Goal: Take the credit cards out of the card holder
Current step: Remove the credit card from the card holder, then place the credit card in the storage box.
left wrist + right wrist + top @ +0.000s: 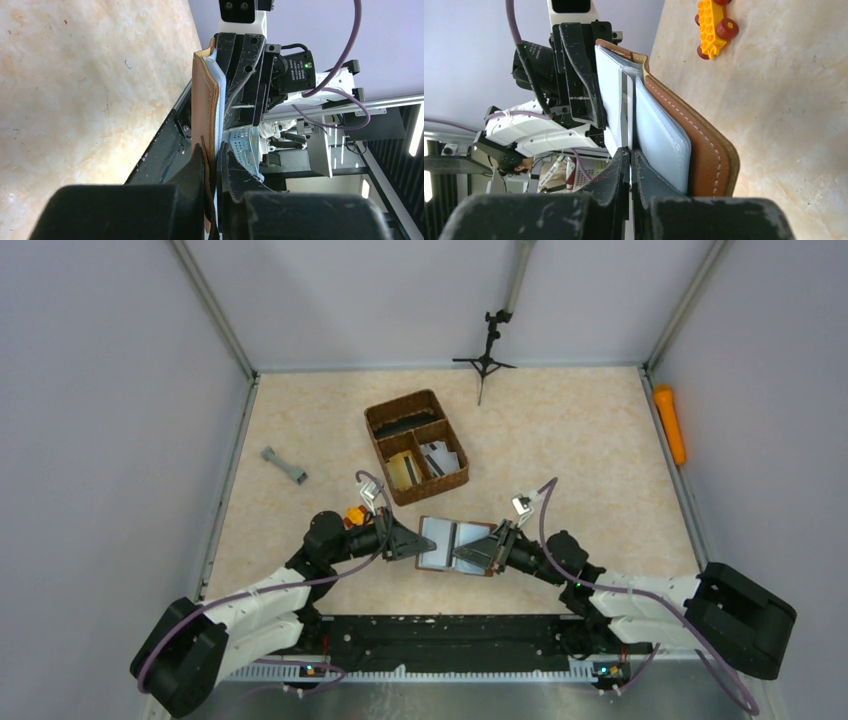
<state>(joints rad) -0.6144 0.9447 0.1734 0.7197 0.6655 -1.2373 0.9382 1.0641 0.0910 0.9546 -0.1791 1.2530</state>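
Right wrist view: we see the right gripper [630, 159] pinched shut on the thin edge of a grey credit card [626, 107] inside the open card holder [706, 150]. Our left gripper [214, 162] clamps the card holder's opposite flap, between both arms at the table's [580, 440] near side. Whether more cards sit inside we cannot tell.

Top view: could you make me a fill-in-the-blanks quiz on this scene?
The small brown leather card holder is folded ___.
The left gripper is ___ on its edge.
The right gripper pinches a thin grey-silver ___ inside it.
The brown woven basket has ___ compartments.
Missing: open, shut, card, three.
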